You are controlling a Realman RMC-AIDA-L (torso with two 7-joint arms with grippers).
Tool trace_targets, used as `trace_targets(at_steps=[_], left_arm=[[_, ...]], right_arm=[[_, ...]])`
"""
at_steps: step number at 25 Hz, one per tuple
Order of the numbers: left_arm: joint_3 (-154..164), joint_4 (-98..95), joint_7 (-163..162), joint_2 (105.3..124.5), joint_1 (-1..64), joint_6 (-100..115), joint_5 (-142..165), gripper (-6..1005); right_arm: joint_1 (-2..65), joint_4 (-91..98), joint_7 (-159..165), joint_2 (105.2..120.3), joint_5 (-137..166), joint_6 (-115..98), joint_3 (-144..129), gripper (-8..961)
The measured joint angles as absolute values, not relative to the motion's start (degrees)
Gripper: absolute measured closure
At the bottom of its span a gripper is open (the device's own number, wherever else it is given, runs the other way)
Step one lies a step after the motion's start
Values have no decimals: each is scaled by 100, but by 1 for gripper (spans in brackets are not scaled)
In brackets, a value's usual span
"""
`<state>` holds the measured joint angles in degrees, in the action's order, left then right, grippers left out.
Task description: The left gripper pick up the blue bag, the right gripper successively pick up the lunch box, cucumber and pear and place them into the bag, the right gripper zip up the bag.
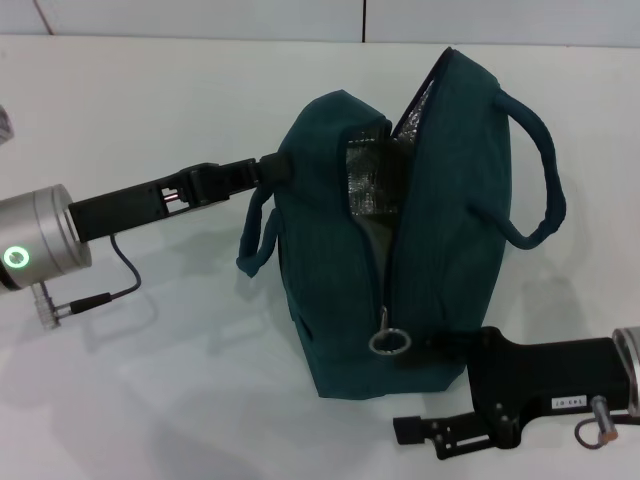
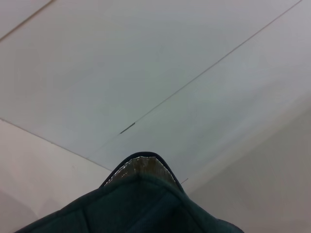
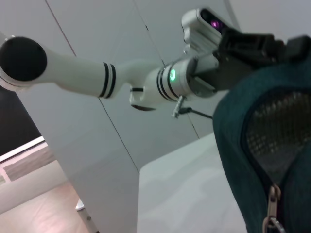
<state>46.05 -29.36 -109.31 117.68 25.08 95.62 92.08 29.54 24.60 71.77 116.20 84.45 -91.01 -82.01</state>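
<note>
Right pincer (image 1: 440, 345) at zipper pull (image 1: 390, 341), left pincer (image 1: 275, 168) gripping bag (image 1: 440, 250) rim

Bag (image 1: 440, 230) upright on table (image 1: 150, 120), mid-scene, mouth gaping at top, zipper pull (image 1: 389, 340) hanging low on near face. Left gripper (image 1: 272, 168) clamped on bag's upper left edge, just above left handle (image 1: 255, 235); bag body to right of those fingers. Right gripper (image 1: 440, 345) at bag's near lower corner, just right of pull. Right handle (image 1: 535, 170) on far side from left fingers.
</note>
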Motion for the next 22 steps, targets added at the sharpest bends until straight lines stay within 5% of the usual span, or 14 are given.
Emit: trace_targets(at_steps=[22], left_arm=[[4605, -2935, -10866, 11770, 2473, 9456, 9246, 931]], right_arm=[[2934, 2445, 6884, 11619, 7929, -8840, -8241, 110]])
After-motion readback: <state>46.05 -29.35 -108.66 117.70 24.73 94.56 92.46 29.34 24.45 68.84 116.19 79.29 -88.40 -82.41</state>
